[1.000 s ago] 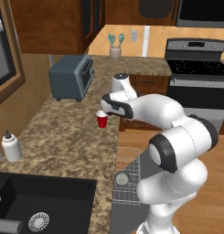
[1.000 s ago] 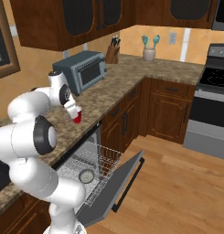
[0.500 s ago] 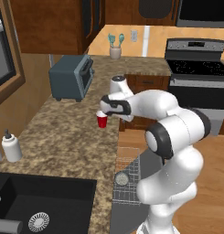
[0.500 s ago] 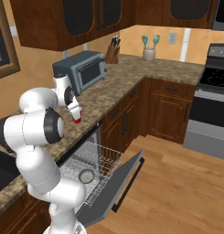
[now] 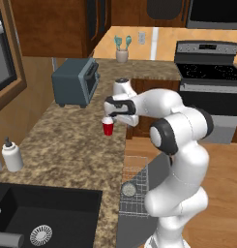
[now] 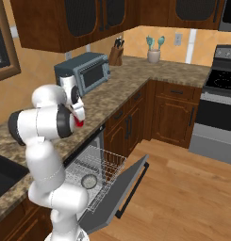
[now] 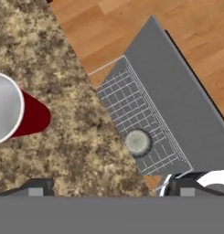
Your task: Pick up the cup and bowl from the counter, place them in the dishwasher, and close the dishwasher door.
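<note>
The cup (image 5: 108,128) stands upright near the worktop's (image 5: 66,145) right edge: light, thin-walled, easily crushed. The released tool (image 7: 109,186) should pinch its tapered sides gently.

A grey toaster oven (image 5: 75,83) sits well apart from the white soap bottle (image 5: 12,156) (near a black sink (image 5: 47,215)).

Home kitchen, granite counter (image 5: 71,145), stove (image 5: 209,72), sink (image 5: 42,218), open dishwasher (image 6: 105,176)
</note>
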Robot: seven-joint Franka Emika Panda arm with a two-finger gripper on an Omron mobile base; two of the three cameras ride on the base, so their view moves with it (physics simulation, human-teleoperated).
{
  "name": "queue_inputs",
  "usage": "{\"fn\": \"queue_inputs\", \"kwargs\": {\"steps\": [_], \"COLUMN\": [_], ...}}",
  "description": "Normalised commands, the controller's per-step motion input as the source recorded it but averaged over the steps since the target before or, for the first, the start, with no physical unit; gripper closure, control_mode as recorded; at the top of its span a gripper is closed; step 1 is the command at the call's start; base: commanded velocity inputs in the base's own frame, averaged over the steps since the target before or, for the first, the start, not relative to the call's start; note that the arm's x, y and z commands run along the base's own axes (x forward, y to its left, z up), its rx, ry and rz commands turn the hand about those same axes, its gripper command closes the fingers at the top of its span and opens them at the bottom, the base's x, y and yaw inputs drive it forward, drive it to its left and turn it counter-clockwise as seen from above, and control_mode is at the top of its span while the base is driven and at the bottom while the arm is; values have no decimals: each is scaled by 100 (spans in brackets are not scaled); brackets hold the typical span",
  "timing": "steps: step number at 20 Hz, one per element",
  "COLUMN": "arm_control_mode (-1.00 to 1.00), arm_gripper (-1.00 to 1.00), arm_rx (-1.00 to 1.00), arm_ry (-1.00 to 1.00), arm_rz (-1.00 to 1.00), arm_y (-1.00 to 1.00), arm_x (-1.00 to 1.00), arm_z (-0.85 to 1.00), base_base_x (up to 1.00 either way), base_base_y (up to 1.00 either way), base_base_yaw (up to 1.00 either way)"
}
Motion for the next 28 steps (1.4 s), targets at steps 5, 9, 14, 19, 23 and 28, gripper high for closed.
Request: {"fn": "queue_inputs", "kwargs": {"steps": [5, 9, 14, 19, 23, 28], "arm_control_mode": [-100, -100, -100, -100, -100, -100], "arm_gripper": [-100, -100, -100, -100, -100, -100], "arm_rx": [0, 0, 0, 0, 0, 0], "arm_ry": [5, 4, 1, 1, 1, 1], "arm_rz": [-2, -1, 0, 0, -1, -2], "arm_y": [11, 12, 1, 2, 4, 6], "arm_x": [28, 29, 25, 26, 30, 31], "arm_z": [-14, -21, -26, -19, -11, -3], "base_base_x": [0, 0, 0, 0, 0, 0], "base_base_y": [0, 0, 0, 0, 0, 0], "base_base_yaw": [0, 0, 0, 0, 0, 0]}}
